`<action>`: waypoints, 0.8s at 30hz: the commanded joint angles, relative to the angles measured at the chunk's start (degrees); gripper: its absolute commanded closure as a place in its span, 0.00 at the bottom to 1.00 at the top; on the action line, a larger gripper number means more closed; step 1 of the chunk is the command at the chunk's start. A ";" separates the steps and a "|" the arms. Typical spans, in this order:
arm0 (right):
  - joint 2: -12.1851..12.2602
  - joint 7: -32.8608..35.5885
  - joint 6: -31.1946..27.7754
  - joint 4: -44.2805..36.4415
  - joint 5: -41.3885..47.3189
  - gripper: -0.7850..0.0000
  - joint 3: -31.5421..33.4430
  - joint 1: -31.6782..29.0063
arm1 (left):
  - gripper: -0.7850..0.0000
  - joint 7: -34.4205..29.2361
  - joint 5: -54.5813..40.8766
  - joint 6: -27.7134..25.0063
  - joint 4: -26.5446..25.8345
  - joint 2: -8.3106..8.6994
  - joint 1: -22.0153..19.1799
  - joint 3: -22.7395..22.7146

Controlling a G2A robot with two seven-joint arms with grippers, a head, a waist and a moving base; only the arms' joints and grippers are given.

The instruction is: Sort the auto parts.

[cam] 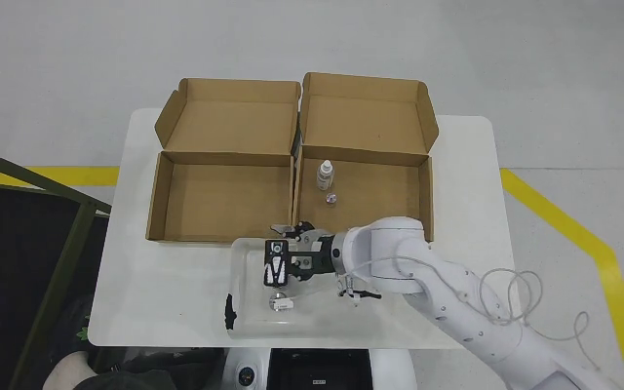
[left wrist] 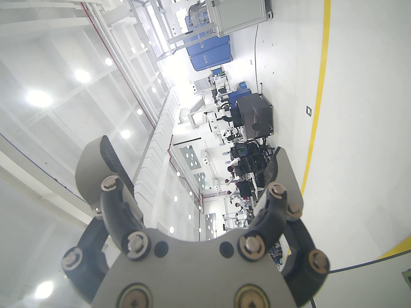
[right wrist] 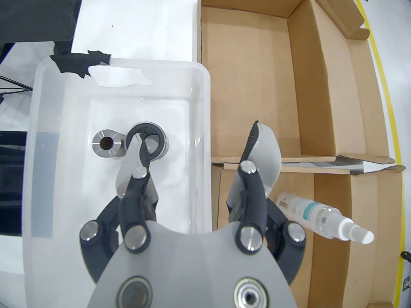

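Note:
A clear plastic bin (cam: 244,327) stands at the table's front, before two open cardboard boxes. In it lie a steel cylinder with a bore (right wrist: 107,144) and a black-ringed round part (right wrist: 157,136), side by side and touching. My right gripper (right wrist: 199,134) hangs open over the bin; one finger (right wrist: 141,152) is at the ringed part, the other is above the bin wall beside the boxes. The top view has this gripper (cam: 277,261) over the bin with the cylinder (cam: 280,301) just in front of it. My left gripper (left wrist: 191,149) is open, holding nothing, pointed up at the hall.
The left box (cam: 219,200) has nothing in it. The right box (cam: 390,195) holds a small spray bottle (cam: 325,175) and a small metal piece (cam: 331,198). Black tape (right wrist: 77,62) sticks to a corner of the bin. Bare white table lies left of the bin.

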 commanded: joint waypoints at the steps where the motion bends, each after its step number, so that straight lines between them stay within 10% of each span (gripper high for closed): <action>1: 0.07 -1.02 0.05 -0.87 -0.93 0.32 -0.41 -1.14 | 0.00 0.00 0.00 0.00 0.00 0.00 0.00 0.00; 24: -1.57 -5.00 1.77 4.01 -7.86 0.22 -6.20 -3.17 | 0.00 0.00 0.00 0.00 0.00 0.00 0.00 0.00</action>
